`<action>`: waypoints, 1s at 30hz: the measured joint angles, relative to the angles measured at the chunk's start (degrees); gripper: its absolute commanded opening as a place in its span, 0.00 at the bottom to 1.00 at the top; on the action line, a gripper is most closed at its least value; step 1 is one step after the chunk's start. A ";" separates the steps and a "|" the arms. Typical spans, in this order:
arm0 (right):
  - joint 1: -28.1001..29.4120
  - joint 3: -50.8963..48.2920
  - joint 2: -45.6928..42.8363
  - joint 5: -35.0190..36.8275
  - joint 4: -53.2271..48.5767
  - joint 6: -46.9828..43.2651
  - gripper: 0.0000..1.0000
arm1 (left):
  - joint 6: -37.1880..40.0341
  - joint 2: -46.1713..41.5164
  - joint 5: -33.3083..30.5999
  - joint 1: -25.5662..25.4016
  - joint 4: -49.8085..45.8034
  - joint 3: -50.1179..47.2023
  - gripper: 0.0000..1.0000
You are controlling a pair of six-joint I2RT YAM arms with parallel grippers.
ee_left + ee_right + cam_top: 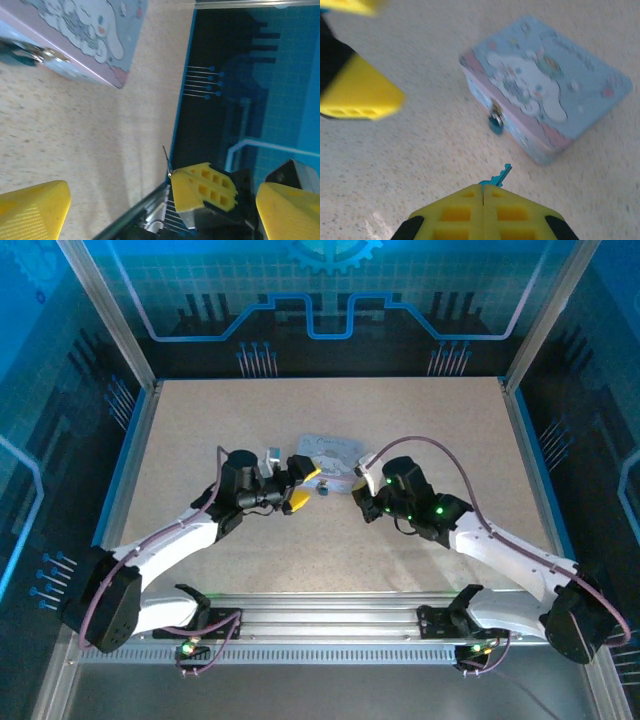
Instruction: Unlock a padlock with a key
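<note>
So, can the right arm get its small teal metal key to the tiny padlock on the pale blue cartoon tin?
Probably yes: bare tabletop lies between the key and the padlock, which faces the right gripper.

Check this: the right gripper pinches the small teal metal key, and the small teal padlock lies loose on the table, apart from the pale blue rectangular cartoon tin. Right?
No. The small teal padlock hangs on the front of the pale blue rectangular tin, as the right wrist view shows. The right gripper does pinch the teal metal key.
</note>
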 measured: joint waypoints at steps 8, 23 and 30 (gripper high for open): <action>0.00 -0.68 -2.12 -8.11 7.96 -5.68 0.00 | -12.52 7.52 0.20 -4.44 17.38 -2.78 0.75; 0.02 -1.05 -0.50 -10.97 8.96 -7.37 0.00 | -18.84 11.30 -2.12 -6.43 26.84 -4.07 0.61; 0.02 -1.88 -0.28 -11.82 9.49 -7.10 0.00 | -18.82 11.08 -3.04 -6.43 26.86 -4.28 0.54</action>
